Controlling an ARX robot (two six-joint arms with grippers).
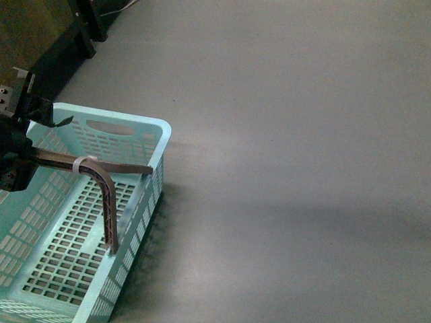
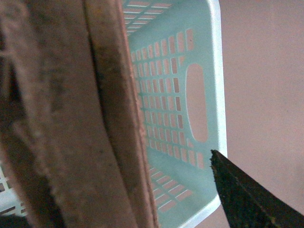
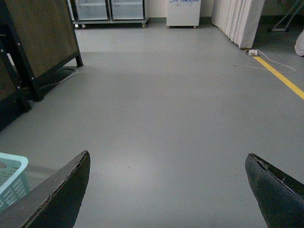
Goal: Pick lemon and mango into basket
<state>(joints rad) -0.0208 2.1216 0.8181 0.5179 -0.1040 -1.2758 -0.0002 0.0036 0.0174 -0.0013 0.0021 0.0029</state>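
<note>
The basket (image 1: 145,128) is pale teal, its sides and bottom a grid of slots. Its handle (image 1: 108,202) is brown and ribbed, with a white tie (image 1: 84,163). The floor (image 1: 303,134) is plain grey, with a yellow line (image 3: 280,77) far right. The far-left board (image 3: 40,33) is brown, framed black. The right gripper (image 3: 167,156) is black.

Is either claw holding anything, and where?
The right claw is open and empty. The left claw sits at the basket's handle; whether it grips cannot be told.
</note>
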